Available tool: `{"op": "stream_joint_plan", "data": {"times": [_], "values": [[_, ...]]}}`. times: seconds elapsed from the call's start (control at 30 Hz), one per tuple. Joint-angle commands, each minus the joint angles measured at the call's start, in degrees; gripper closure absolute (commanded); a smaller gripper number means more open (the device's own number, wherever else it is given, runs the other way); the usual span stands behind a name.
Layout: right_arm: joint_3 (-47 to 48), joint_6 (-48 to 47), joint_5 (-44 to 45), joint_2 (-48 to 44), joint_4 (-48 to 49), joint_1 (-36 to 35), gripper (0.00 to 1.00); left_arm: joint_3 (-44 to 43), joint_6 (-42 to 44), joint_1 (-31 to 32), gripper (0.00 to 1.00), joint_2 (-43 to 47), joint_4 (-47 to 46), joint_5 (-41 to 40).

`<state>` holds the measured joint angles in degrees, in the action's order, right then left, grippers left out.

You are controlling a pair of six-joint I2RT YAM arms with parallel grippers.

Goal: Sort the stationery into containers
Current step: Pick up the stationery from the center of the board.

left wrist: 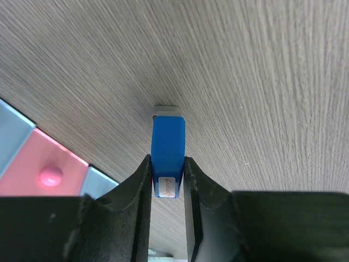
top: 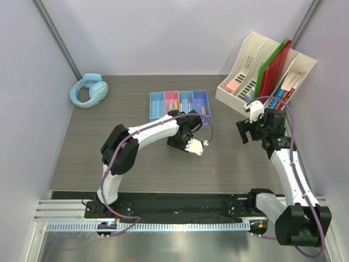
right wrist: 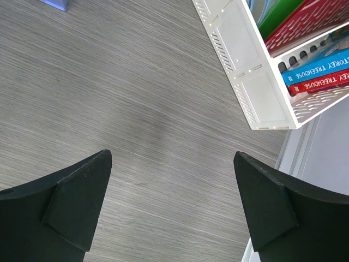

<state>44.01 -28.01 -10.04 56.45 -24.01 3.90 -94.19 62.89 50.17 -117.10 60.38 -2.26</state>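
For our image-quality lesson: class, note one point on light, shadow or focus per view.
Top external: even, soft light, no hard shadow by the light blue headphones. Left wrist: small blue block sharp, the black left gripper clamping it featureless dark. Right wrist: faint darker patch on the grey wood-grain table; open right gripper underexposed; cream slotted organiser crisp.

On my left wrist feed, the two black fingers [left wrist: 143, 191] pinch the blue block [left wrist: 168, 144] by its sides, its grey far end pointing out over the wood-grain tabletop [left wrist: 256, 76]. At lower left I see a pink bin [left wrist: 22, 169] holding a small round pink thing [left wrist: 50, 176], with blue bins [left wrist: 10, 134] on either side.
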Motion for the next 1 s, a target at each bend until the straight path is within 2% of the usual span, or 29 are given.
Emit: {"op": "stream_joint_plan", "data": {"times": [0.0,0.97], "values": [[0.4,0.9,-0.9,-1.4,1.5,0.3,0.0,0.7,-0.6,-1.0,1.0,1.6,-1.2,0.7],[0.5,1.0,-2.0,-1.5,1.1,0.8,0.0,1.8,-0.4,-1.9,1.0,1.6,-2.4,1.3]]}}
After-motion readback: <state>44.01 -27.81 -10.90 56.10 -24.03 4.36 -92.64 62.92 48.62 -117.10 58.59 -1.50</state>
